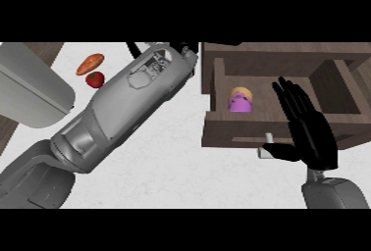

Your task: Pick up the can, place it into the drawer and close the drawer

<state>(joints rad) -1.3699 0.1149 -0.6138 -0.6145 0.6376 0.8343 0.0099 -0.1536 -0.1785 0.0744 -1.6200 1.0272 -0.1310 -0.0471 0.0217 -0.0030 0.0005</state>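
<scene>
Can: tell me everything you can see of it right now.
The can is a small purple cylinder with a yellow-orange end, smooth in look. It sits inside the open brown wooden drawer, near its left wall, on the drawer's floor. I cannot tell whether it stands upright or leans. No hand touches it: the open right hand is at the drawer's front, apart from it.

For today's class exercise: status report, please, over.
Right hand open at drawer front. Can inside, drawer not yet closed. Left hand beside drawer, state unclear.
</scene>
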